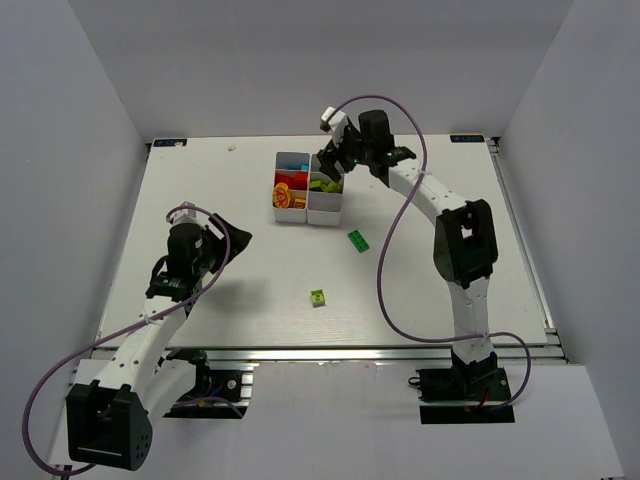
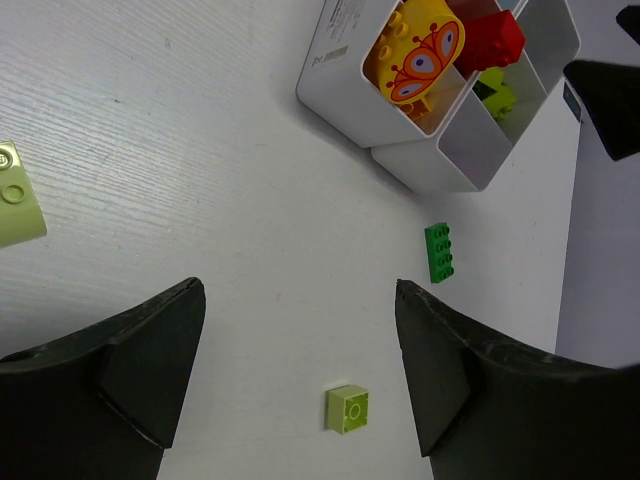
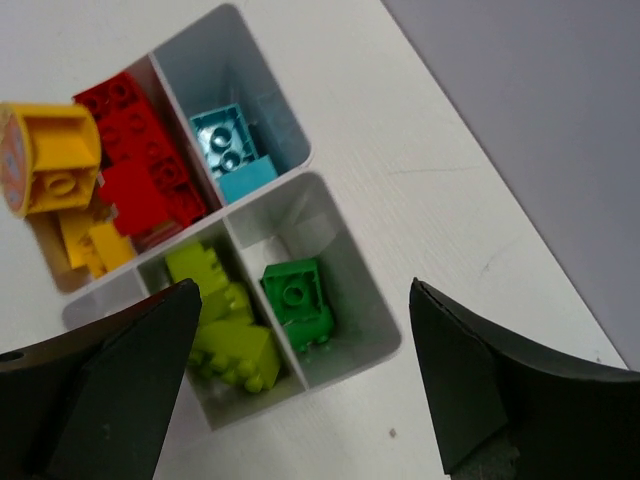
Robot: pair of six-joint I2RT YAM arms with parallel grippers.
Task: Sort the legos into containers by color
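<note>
The white tray of containers (image 1: 292, 216) stands at the back middle of the table. My right gripper (image 1: 333, 166) hovers over its right column, open (image 3: 302, 288), with nothing between the fingers. Below it a dark green brick (image 3: 297, 300) lies loose in a compartment, next to lime bricks (image 3: 225, 335). A light blue brick (image 3: 232, 150) and red bricks (image 3: 140, 150) fill other compartments. On the table lie a dark green brick (image 1: 357, 241) and a lime brick (image 1: 318, 297). My left gripper (image 1: 232, 240) is open (image 2: 298, 290) above the table, left of both.
A yellow piece with a printed face (image 2: 415, 55) sits beside the red bricks, with yellow-orange ones, in the tray (image 2: 345, 95). Another lime brick (image 2: 15, 195) lies at the left edge of the left wrist view. Grey walls enclose the table on three sides.
</note>
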